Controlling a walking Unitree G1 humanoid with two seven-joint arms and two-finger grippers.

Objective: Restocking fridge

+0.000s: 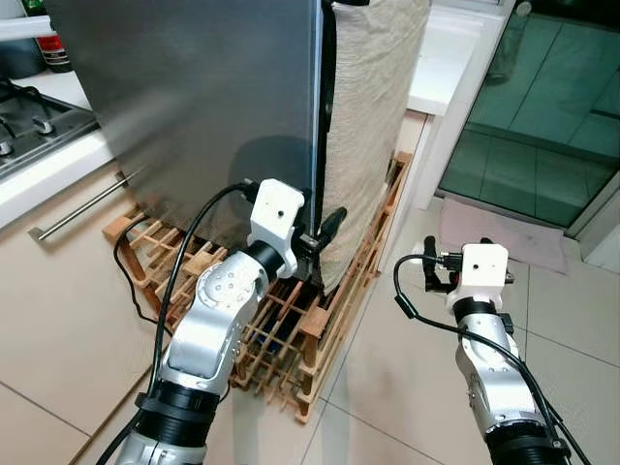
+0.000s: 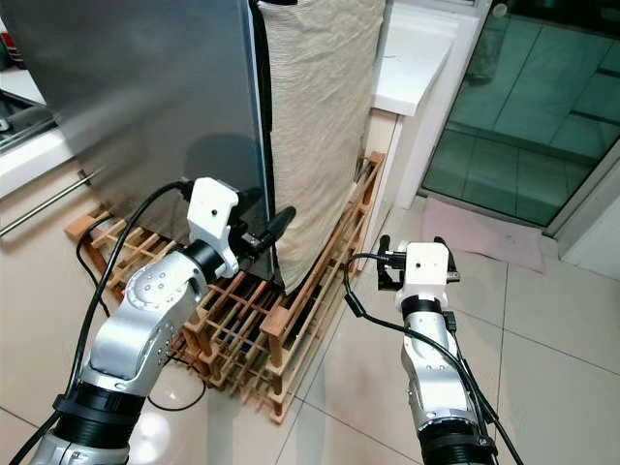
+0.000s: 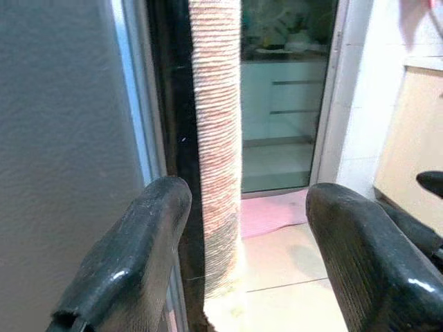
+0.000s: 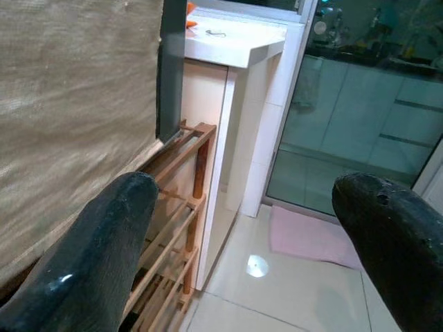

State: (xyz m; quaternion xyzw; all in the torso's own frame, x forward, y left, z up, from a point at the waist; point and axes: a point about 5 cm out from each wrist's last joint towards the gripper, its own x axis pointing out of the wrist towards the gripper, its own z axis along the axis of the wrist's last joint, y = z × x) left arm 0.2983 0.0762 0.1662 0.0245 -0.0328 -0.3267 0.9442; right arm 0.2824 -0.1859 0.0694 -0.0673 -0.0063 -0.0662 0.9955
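Right tool (image 1: 456, 270): fingers wide apart, held over the floor tiles (image 1: 387, 387).
Left tool (image 1: 320, 235): fingers spread, at the fridge door's edge.
Fridge (image 1: 203, 97): stood on a wooden rack (image 1: 291, 329), door shut.
Cloth (image 1: 373, 116): hung beside the door.

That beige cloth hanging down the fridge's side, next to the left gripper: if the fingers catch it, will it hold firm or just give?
The cloth will probably just give: it hangs in fine crosswise ripples, so it looks floppy. Its coarse weave suggests it could snag rather than slip. The left gripper, open at the fridge door edge, would likely drag it along.
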